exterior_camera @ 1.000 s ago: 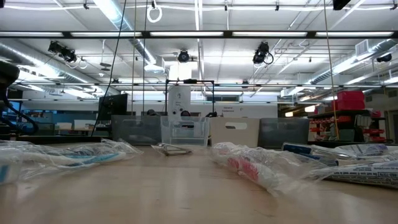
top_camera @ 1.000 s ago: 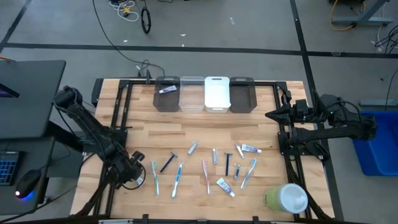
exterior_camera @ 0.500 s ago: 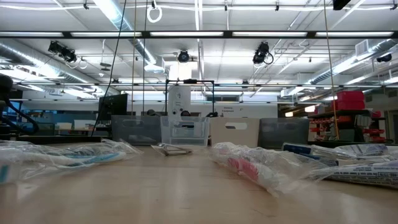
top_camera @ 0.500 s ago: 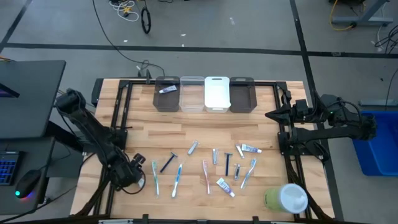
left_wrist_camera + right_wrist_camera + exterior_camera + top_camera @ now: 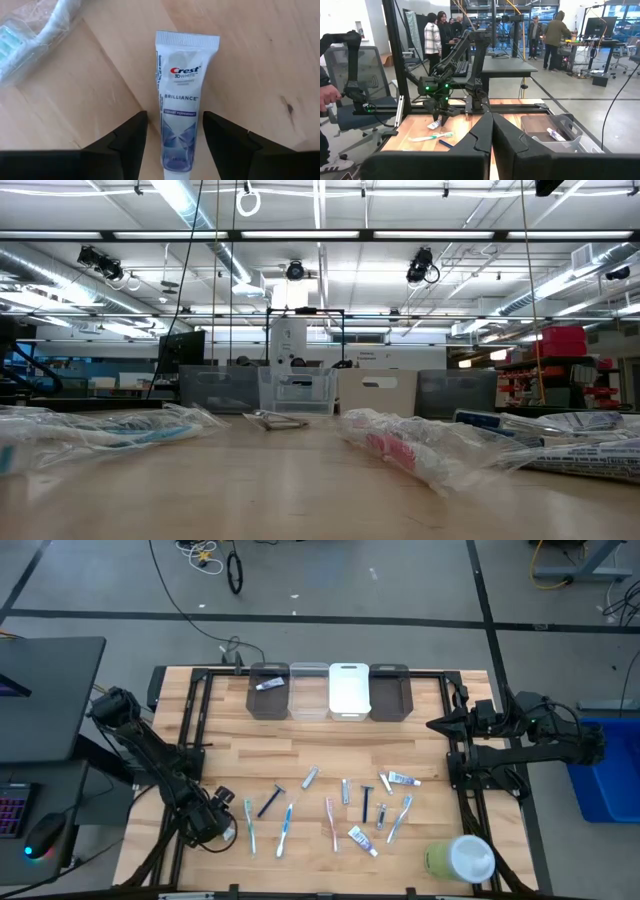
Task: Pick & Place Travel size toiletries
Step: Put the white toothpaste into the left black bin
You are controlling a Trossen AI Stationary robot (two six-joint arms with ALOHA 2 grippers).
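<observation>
Only in the wrist view: left gripper (image 5: 172,145) fingers open either side of toothpaste tube (image 5: 183,100); right fingers together

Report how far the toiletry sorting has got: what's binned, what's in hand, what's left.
Done: one small tube lies in the leftmost bin; the other bins show nothing.

In hand: nothing yet; the left gripper hangs low at the table's front left, fingers either side of a Crest toothpaste tube, not yet closed on it.

Left: toothbrushes, razors and tubes, like the pink toothbrush, on the table. The right gripper waits shut at the right edge.
</observation>
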